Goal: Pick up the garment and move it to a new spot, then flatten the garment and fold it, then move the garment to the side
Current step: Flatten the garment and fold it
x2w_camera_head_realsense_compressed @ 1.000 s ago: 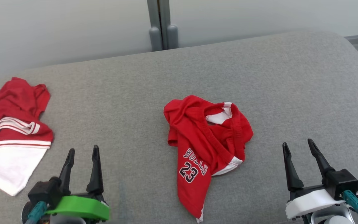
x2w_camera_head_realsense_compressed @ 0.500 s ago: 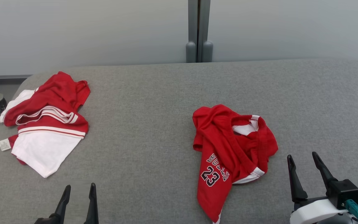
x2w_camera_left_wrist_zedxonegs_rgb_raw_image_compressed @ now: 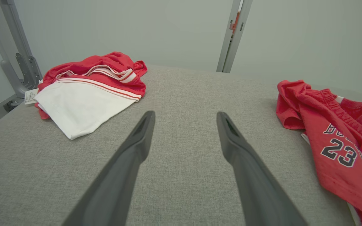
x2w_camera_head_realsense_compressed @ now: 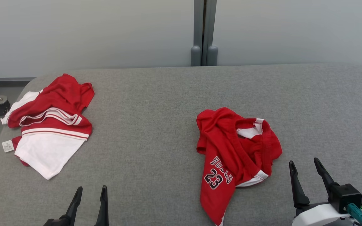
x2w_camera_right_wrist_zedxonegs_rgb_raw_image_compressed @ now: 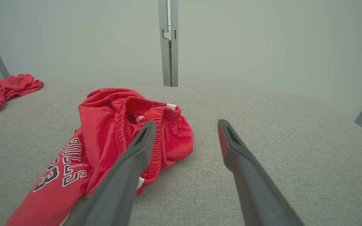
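Shorts crumpled on pad, untouched. Right gripper just right of shorts, spread apart, empty, probably staged for pickup. Left gripper well left of shorts, likewise apart, empty. 2nd garment farther left.

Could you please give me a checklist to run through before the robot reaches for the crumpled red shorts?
1. Left hand open, empty: ok.
2. Right hand open, empty: ok.
3. Red Bulls shorts free, nothing on them: ok.
4. Red-and-white garment apart from the shorts: ok.
5. Bare grey fabric surface between them for a new spot: ok.
6. Shorts flattened: not ok, crumpled.
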You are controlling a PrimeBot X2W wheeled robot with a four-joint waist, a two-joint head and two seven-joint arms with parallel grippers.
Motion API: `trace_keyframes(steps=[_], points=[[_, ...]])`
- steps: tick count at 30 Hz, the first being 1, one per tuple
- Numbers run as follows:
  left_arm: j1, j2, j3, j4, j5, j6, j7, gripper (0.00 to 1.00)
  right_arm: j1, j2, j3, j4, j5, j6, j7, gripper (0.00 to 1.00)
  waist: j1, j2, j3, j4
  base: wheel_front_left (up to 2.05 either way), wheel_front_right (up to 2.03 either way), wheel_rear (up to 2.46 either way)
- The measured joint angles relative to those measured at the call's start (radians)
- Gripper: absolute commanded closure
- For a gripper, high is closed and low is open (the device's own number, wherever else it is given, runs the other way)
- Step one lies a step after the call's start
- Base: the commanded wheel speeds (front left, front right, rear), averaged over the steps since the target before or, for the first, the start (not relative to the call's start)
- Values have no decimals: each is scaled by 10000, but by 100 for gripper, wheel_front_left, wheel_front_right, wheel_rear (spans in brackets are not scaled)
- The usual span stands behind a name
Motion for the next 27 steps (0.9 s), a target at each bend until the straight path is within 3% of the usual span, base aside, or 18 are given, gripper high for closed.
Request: trace_keyframes(steps=[4, 9, 16, 27], points=[[-12, 52, -111, 69, -50, 0, 0, 0, -3, 0, 27, 8, 36, 0, 0, 0, 0, 0, 4, -97, 0, 0, 0], [-686, 284, -1007, -61, -71, 0, 0, 0, -90, 4, 100, -8, 84, 0, 0, 0, 0, 0, 88, -314, 0, 0, 0], [-3356, 671, -4119, -27, 4, -2, 0, 0, -411, 10, 213, -67, 186, 0, 0, 0, 0, 0, 385, -955, 0, 0, 0], [-7171, 606, -8744, 2257, -1158, -21, 372, 0, -812, 2, 322, -79, 623, 0, 0, 0, 0, 0, 1078, -2666, 0, 0, 0]])
